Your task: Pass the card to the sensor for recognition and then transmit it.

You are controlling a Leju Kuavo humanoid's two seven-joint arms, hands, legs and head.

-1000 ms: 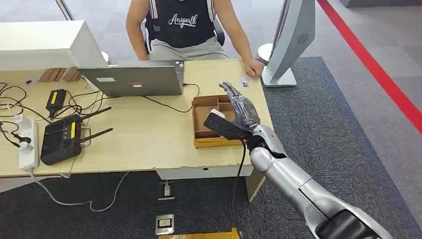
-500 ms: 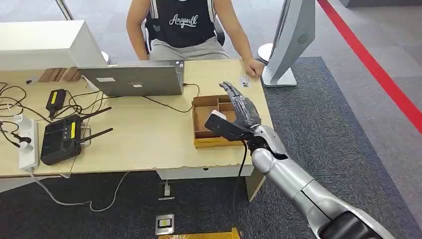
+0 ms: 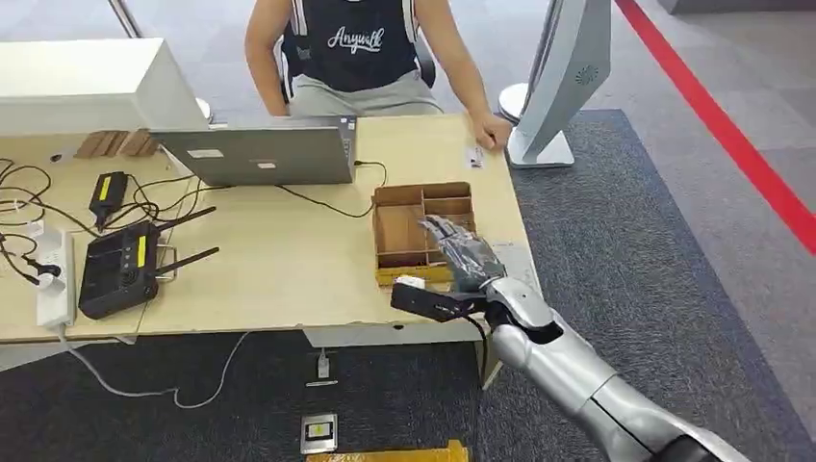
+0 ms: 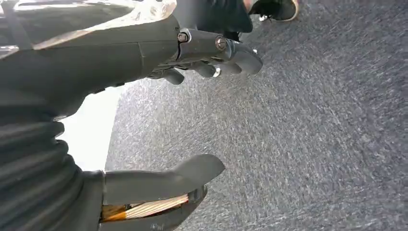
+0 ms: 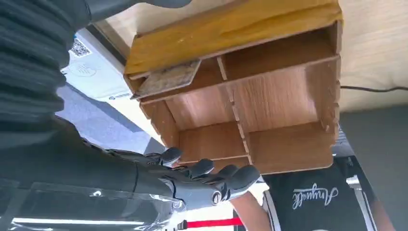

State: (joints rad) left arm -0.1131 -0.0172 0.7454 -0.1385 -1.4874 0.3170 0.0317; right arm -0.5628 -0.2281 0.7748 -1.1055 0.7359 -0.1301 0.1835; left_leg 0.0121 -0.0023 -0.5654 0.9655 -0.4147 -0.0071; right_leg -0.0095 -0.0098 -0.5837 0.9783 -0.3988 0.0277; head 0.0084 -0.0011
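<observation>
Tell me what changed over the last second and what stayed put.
The right hand came down with little sideways movement, its fingers still over the right part of the wooden compartment box. It holds nothing, fingers apart. The box, the laptop, the black controller and the person's hand by the small card stayed as they were. The left hand hangs over the carpet.
</observation>
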